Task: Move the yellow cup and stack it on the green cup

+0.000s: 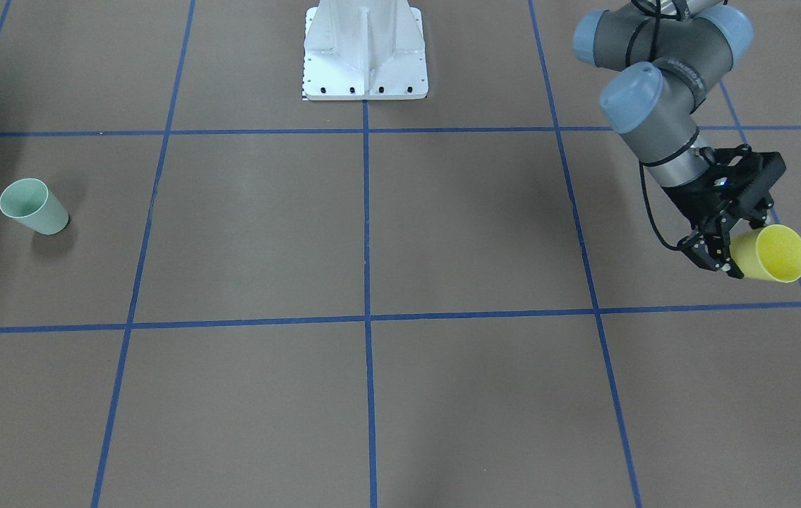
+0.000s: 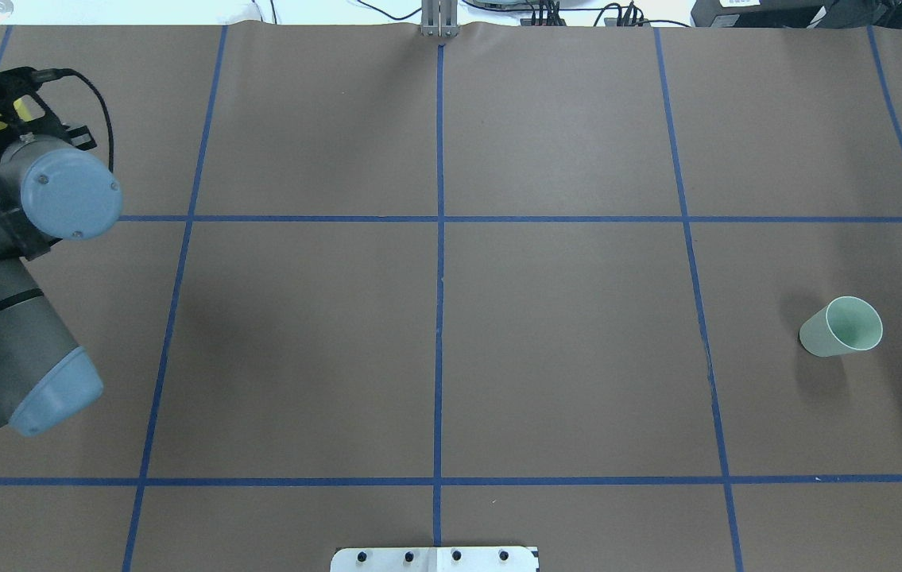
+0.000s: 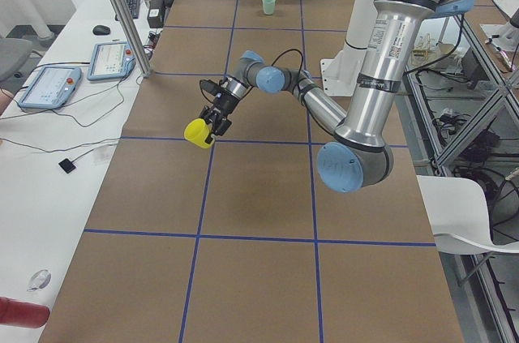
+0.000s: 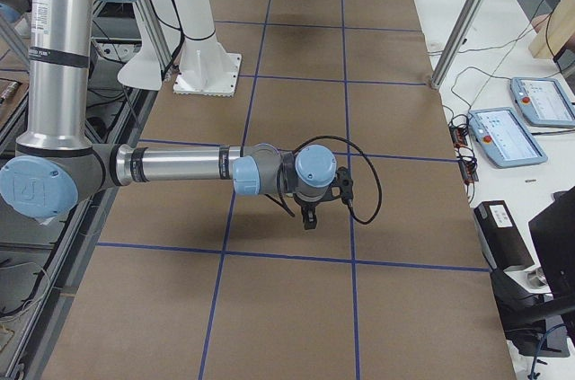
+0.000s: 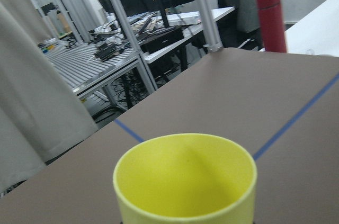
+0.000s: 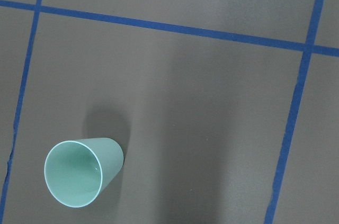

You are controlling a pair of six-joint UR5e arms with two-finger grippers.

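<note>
the bench (image 1: 442, 233), brown and crossed by blue tape lines, is carrying the whole job; the left arm (image 1: 654, 92) is reaching out over its left end, while the right arm (image 4: 180, 166) is stretching low over the opposite end; the left end effector (image 1: 733, 243) is clamping its fingers on the base end of the yellow cup (image 1: 771, 254) and appears to be holding it clear of the bench; the right end effector (image 4: 308, 218) is pointing downward, and it is fully open; the yellow cup is lying tipped well over, its long axis nearer level than upright, its mouth facing away from the robot; the green cup (image 1: 33, 206) is standing upright on the bench, mouth up, at the robot's far right, well apart from the yellow one with the middle of the bench lying between them; the right wrist view is looking almost straight down on it, so the right arm is sitting much the nearer; by my judgement the yellow cup is needing to travel rightward across the bench, likely passing to the right arm, and to be turned upright before nesting.
</note>
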